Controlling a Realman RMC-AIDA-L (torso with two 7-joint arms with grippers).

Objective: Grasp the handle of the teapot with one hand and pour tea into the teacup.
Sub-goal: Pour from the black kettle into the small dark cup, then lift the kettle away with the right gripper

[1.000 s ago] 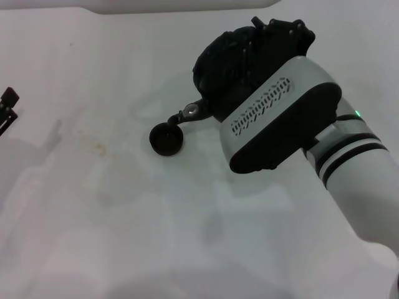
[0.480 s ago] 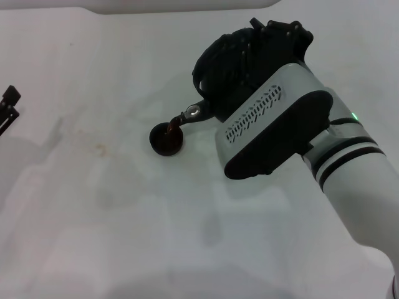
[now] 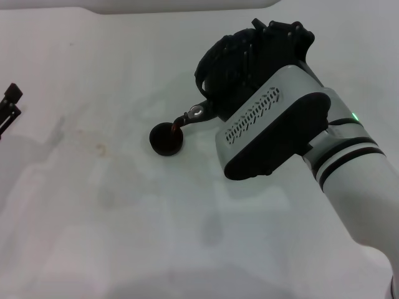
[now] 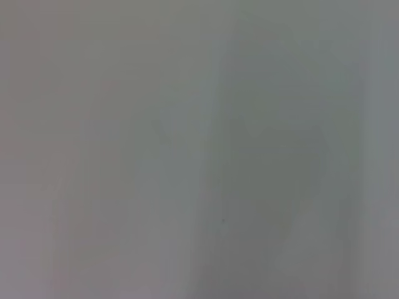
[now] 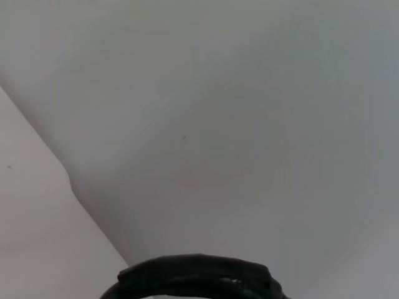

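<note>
The round matte-black teapot [image 3: 227, 68] hangs tilted above the white table, mostly behind my right arm's wrist housing. Its short spout with the pale metal ring [image 3: 196, 113] points down-left, right over the rim of the tiny dark teacup [image 3: 166, 138]. A thin reddish-brown thread of tea [image 3: 176, 127] runs from the spout tip into the cup. My right gripper [image 3: 280, 34] is at the top of the pot, shut on the handle. The thick black handle [image 5: 196, 274] shows in the right wrist view. My left gripper [image 3: 9, 104] is parked at the table's left edge, away from both.
The white table [image 3: 93, 205] carries a faint stain [image 3: 100, 148] left of the cup. A raised white edge [image 3: 156, 5] runs along the back. The left wrist view shows only a plain grey surface.
Tea started flowing from the spout into the cup half a second ago. The stream is now thinner, and the pot has shifted slightly right. The left arm has moved slightly.
</note>
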